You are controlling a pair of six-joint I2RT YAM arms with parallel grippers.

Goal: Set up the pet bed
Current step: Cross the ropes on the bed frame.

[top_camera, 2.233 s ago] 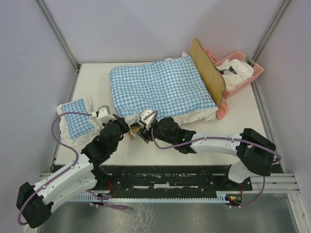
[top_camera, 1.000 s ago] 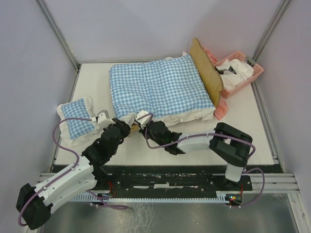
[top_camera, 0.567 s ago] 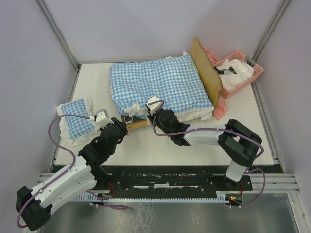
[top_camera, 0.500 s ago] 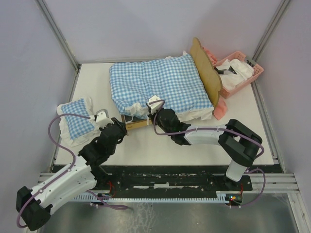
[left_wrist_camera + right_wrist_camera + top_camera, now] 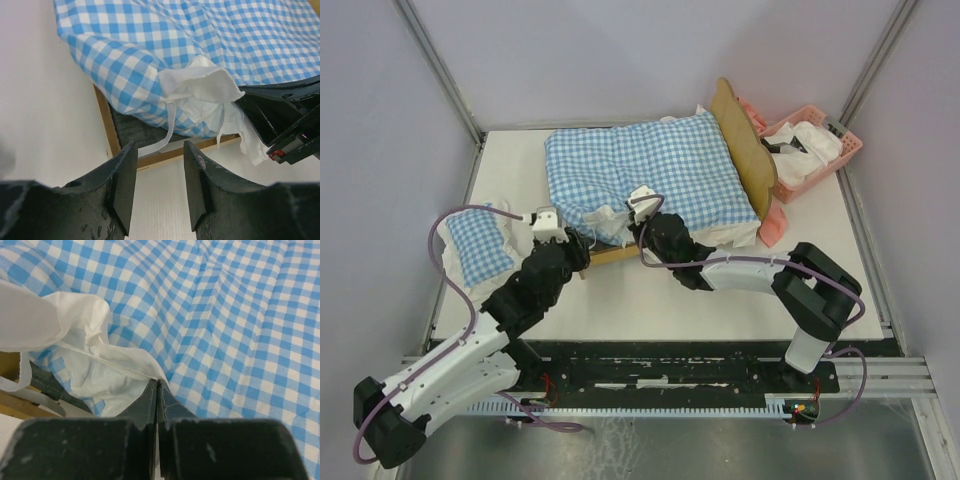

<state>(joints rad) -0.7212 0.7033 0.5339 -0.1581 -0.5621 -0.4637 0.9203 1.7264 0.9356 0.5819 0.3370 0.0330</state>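
Seating the checked cushion [image 5: 640, 175] on the pet bed [image 5: 610, 254], toward twelve o'clock on the bench [image 5: 650, 315]. Right hand [image 5: 157, 385] is clenched on the frill [image 5: 100, 375]; left hand [image 5: 160, 150] is released and empty. Next, likely, tuck the seven o'clock corner inside the rail [image 5: 105, 125].

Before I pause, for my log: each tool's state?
Left tool: open, holding nothing.
Right tool: shut, tips against the cushion's white frill; grip unclear.

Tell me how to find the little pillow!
Start at the white table. The big checked cushion covers the wooden pet bed in its middle; look left of that, near the table's left edge. The little pillow has the same blue-and-white checks but is far smaller and lies off the bed.
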